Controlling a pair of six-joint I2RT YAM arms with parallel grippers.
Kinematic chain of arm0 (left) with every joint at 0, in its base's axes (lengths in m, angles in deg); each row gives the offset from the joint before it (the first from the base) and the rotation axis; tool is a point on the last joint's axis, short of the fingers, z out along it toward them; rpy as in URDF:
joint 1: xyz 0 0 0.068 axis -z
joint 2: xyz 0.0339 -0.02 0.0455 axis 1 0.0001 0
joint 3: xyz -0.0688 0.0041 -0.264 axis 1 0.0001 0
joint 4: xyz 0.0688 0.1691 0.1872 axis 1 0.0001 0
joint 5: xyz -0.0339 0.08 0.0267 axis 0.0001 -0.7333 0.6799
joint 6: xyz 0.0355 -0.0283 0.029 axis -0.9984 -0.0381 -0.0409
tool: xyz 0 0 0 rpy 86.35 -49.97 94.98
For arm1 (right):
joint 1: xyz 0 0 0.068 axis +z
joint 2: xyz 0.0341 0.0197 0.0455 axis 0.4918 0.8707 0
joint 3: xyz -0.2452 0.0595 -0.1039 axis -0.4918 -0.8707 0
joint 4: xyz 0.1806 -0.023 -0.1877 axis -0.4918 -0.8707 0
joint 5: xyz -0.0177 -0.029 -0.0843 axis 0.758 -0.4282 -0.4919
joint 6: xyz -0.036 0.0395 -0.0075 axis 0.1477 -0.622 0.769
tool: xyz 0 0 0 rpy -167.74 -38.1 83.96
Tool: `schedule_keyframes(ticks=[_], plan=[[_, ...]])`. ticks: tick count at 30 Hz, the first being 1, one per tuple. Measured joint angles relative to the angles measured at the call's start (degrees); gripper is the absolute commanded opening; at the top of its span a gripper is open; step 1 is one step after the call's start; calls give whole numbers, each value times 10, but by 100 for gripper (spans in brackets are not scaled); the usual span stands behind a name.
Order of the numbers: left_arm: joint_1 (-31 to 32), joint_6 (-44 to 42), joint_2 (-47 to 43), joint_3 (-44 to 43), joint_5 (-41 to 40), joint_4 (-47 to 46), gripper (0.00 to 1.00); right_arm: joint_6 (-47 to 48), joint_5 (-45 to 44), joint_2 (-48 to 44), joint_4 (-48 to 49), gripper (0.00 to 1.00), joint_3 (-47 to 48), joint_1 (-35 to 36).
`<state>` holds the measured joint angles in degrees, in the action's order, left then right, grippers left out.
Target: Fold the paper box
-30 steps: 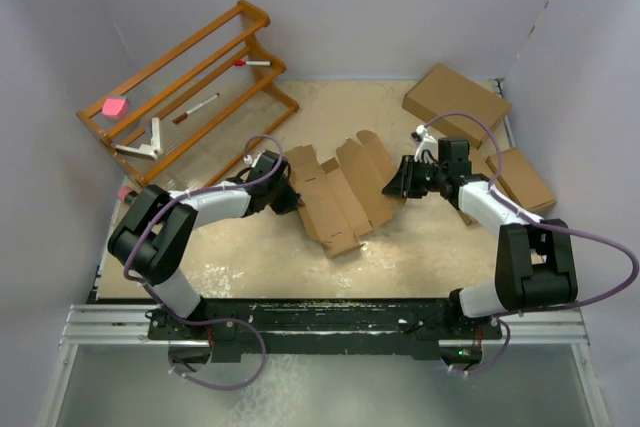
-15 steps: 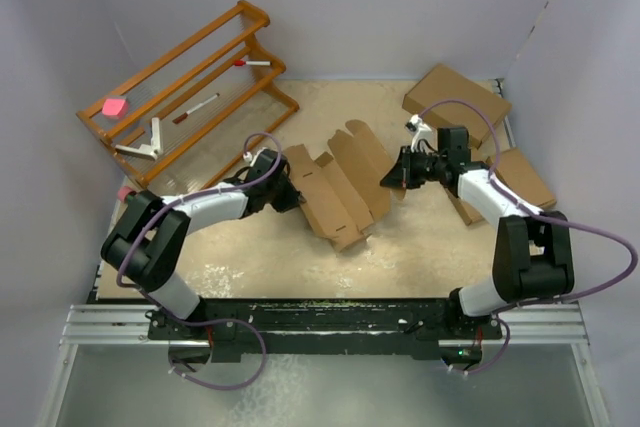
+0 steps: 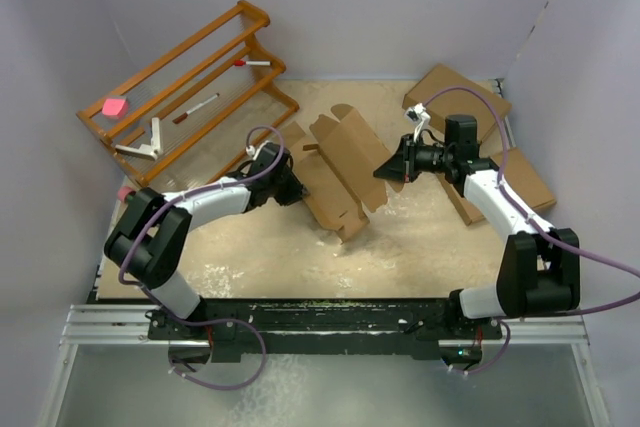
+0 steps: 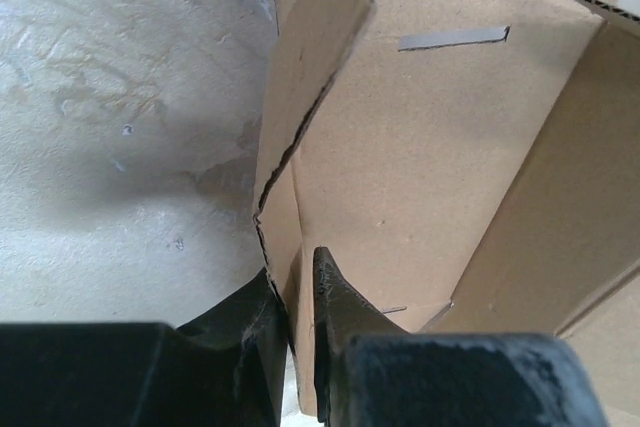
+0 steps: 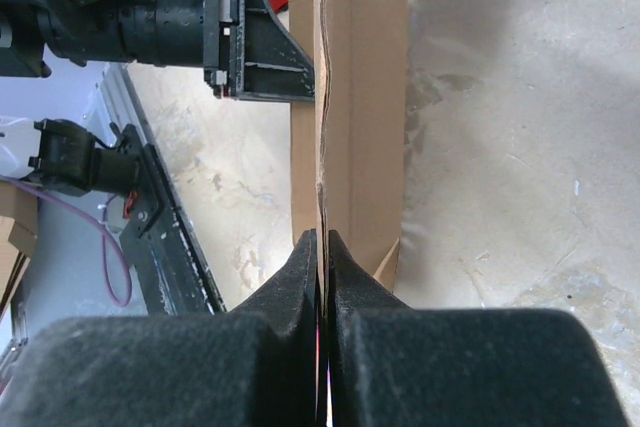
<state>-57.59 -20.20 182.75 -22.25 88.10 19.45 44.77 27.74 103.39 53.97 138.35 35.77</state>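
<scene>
The paper box (image 3: 335, 172) is a brown cardboard die-cut sheet, lifted and partly standing on edge at the middle of the table. My right gripper (image 3: 382, 172) holds its right edge. In the right wrist view that gripper (image 5: 322, 242) is shut on the thin edge of the paper box (image 5: 365, 97). My left gripper (image 3: 292, 190) is at the sheet's left side. In the left wrist view the left gripper (image 4: 295, 292) stands narrowly open around a notched flap of the paper box (image 4: 430, 147); the flap lies against the left finger and the right finger stands just off it.
A wooden rack (image 3: 190, 87) with pens and a pink eraser (image 3: 114, 106) stands at the back left. A larger ready-made brown box (image 3: 455, 97) and flat brown boxes (image 3: 520, 179) lie at the right, behind my right arm. Purple walls close in the sandy table (image 3: 250, 247).
The right gripper shut on the sheet's right edge and raised it, so the sheet now tilts up and sits farther back. The left jaws have eased apart slightly on the flap.
</scene>
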Motion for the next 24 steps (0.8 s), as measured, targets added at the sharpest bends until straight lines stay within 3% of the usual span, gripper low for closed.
schedule_keyframes(ticks=[10,19,21,24], plan=[[0,-7,4,-11,10,-21,22,-2,20,0,1,0,0,0],[0,-6,59,-55,30,-43,25,-5,27,5,1,0,0,0],[0,-6,67,-63,32,-44,28,-4,27,8,-4,0,3,0],[0,-16,69,-68,38,-45,46,14,22,11,-45,0,33,-1]])
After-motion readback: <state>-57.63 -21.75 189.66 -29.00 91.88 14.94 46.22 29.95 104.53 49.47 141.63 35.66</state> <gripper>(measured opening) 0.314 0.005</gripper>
